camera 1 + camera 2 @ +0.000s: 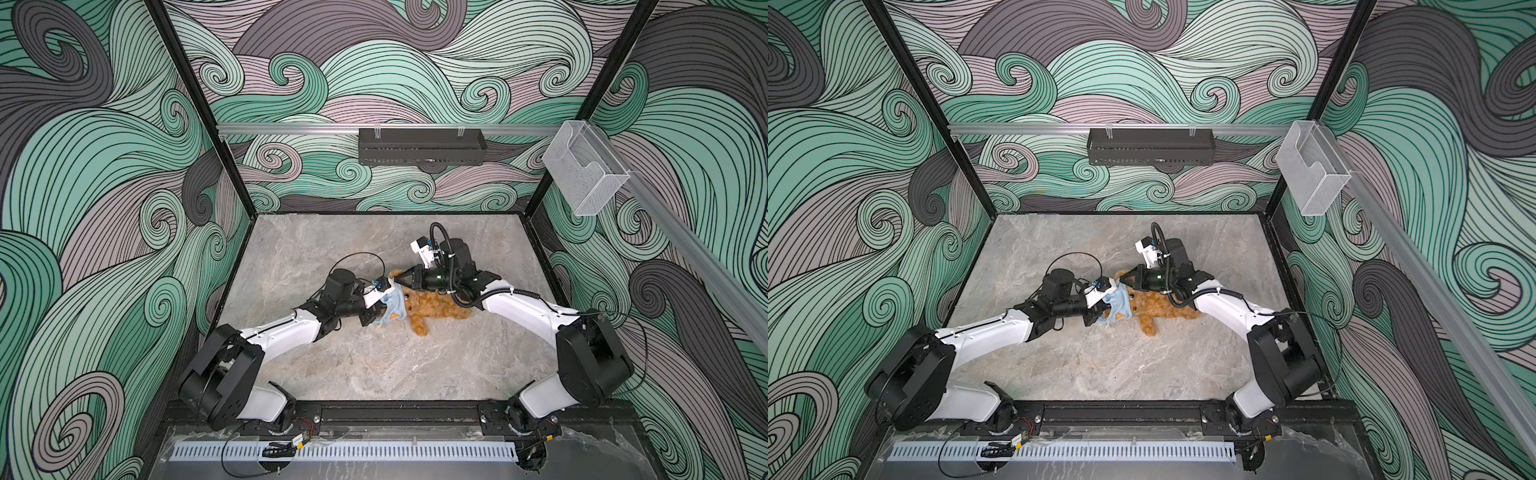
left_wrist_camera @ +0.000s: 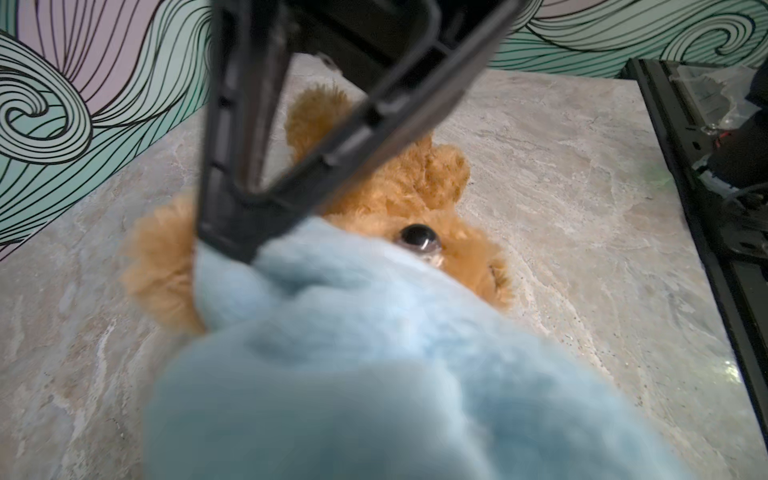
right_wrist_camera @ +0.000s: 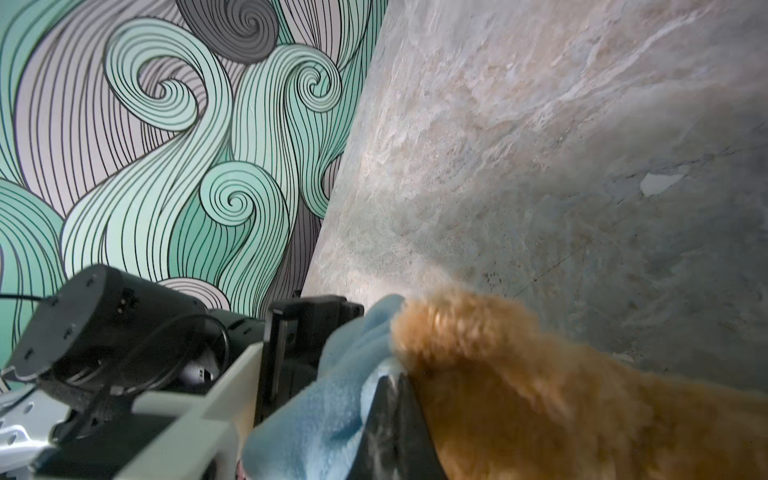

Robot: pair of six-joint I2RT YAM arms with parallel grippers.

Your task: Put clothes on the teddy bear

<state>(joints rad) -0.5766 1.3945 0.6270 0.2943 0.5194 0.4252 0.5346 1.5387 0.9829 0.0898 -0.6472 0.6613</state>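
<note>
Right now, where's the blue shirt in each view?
Top view: blue shirt mid-table, at the head of the teddy bear.
Top view: shirt, same spot.
Left wrist: shirt, blurred foreground, covering the face up to one eye.
Right wrist: shirt, foreground, bunched against fur.
Shared landmark: the bear's golden fur touching it.

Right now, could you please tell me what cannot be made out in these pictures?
- Tips of the left gripper: buried in the bunched shirt, in the left wrist view and both top views.
- Second eye of the teddy bear: covered by shirt, left wrist view.
- Whether the right gripper pinches fur too: right wrist view, blurred close-up.
- Shirt openings: too small in both top views.
</note>
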